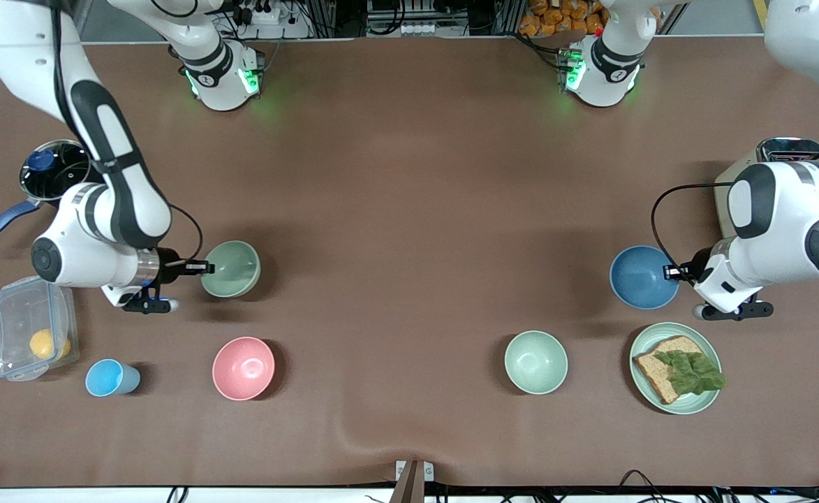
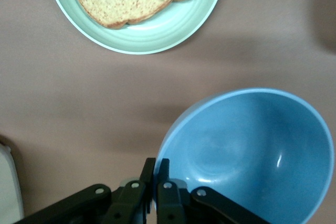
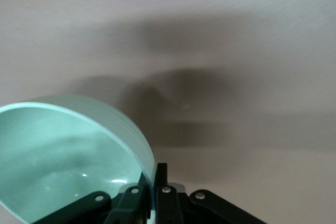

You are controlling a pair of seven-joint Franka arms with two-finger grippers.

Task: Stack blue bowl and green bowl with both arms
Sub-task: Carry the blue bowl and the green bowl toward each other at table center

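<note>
The green bowl [image 1: 233, 268] is toward the right arm's end of the table. My right gripper [image 1: 203, 267] is shut on its rim, one finger inside and one outside. The bowl is tilted, with its shadow on the cloth below. In the right wrist view the bowl [image 3: 63, 156] sits against my right gripper [image 3: 156, 169]. The blue bowl [image 1: 641, 278] is toward the left arm's end. My left gripper [image 1: 673, 272] is shut on its rim and holds it tilted. The left wrist view shows the blue bowl [image 2: 252, 156] pinched in my left gripper [image 2: 157, 163].
Nearer the front camera stand a pink bowl [image 1: 243, 368], a pale mint bowl [image 1: 535, 362], a light-blue cup [image 1: 111, 378] and a green plate [image 1: 688, 409] with bread and lettuce. A clear plastic box [image 1: 31, 337] and a blue-handled pot [image 1: 53, 171] lie by the right arm.
</note>
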